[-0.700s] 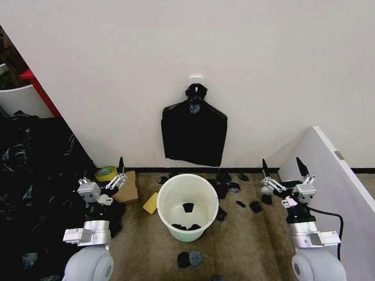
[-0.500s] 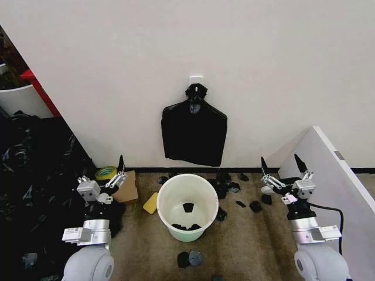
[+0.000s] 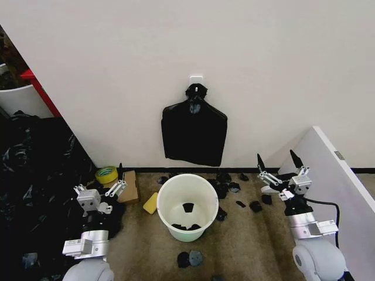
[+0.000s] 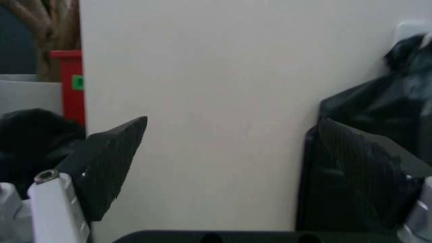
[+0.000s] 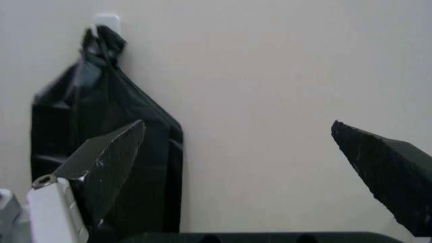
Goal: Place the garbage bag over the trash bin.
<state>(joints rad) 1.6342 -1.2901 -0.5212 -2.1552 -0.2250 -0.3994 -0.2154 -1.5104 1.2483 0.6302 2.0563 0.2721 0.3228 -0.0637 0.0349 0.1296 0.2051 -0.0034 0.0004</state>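
- Head view: left end effector [image 3: 103, 188] is raised beside the trash bin [image 3: 187, 207], on its left, fingers spread wide with nothing between them.
- Right end effector [image 3: 279, 171] is raised on the opposite side of the bin, fingers also spread wide and unloaded. Both wrist views confirm the open stance, each looking towards the wall [image 3: 263, 70].
- Black bag [image 3: 194, 133] hangs flat against the wall from a white hook [image 3: 196, 78], knotted at the top. It sits above and behind the bin, apart from the rim. Whether it is the garbage bag to be fitted cannot be confirmed from these views.
- Handling judgement: thin plastic film, very light, limp and slippery. It will collapse and crumple under any grip and will not hold an opening unaided. Pinch a fold of film near an edge of the mouth, one end effector per side, to spread it wider than the rim.
- Bin: stands upright on the carpet [image 3: 252, 240], mouth open, a few black scraps inside.
- Clearance: open carpet lies in front of the bin. A heap of black plastic [image 3: 35, 175] crowds the left arm; a white panel [image 3: 334, 175] stands just beside the right arm. Small black scraps litter the floor around the bin.
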